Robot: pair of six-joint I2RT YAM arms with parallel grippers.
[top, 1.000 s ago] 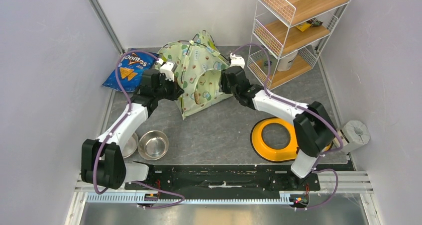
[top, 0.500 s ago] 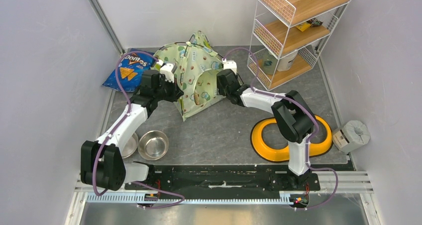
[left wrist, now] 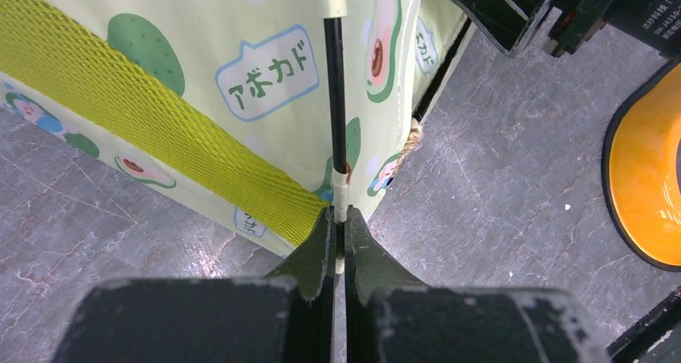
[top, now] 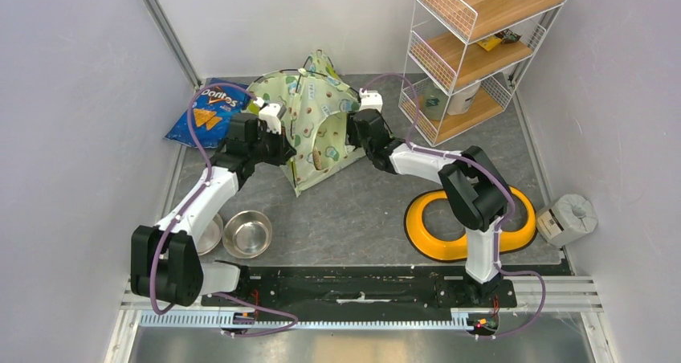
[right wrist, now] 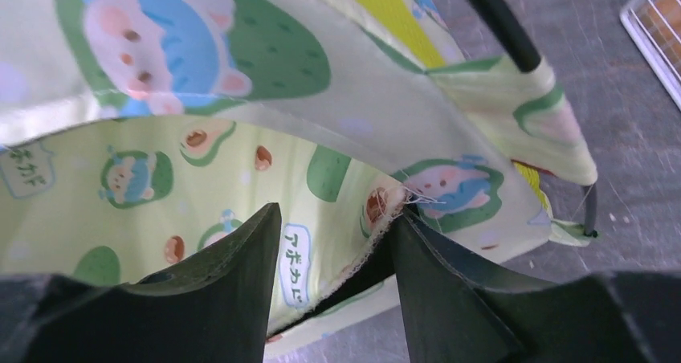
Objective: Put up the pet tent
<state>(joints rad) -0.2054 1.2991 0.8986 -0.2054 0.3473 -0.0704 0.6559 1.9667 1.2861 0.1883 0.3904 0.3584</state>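
Toward 12 o'clock on the grey table (top: pixel 361 210), near the back wall, the pet tent (top: pixel 313 118) stands half-raised and slumped, its peak leaning toward 12. It sits between the two claws. The left gripper (left wrist: pixel 337 218) is at the tent's 8 o'clock corner and the right gripper (right wrist: pixel 333 217) is at its 3 o'clock side.

In the left wrist view the fingers are pinched tight on the thin black pole (left wrist: pixel 335 98). The pole's long axis runs straight from 12 to 6 into the pinch, so the tent lies dead ahead of that claw at 12.

In the right wrist view the jaws stand well apart. The frayed hem of the doorway flap (right wrist: pixel 385 206) lies between them, touching the finger (right wrist: pixel 450 283) on the 3 o'clock side, with no squeeze to be seen. A second stretch of pole (right wrist: pixel 498 18) crosses at 1 o'clock.

My judgement is that the left arm anchors the frame, so the coming move falls to the right claw. It is equally close, and it would need to close on that hem or reach up to the pole at 1 o'clock.

The count:
- one tent
- two steel bowls (top: pixel 247 233), at 7 o'clock of the table
- one Doritos bag (top: pixel 207 114), at 10 o'clock
- one yellow two-holed bowl stand, at 4 o'clock
- one wire shelf rack (top: pixel 474 50), at 2 o'clock
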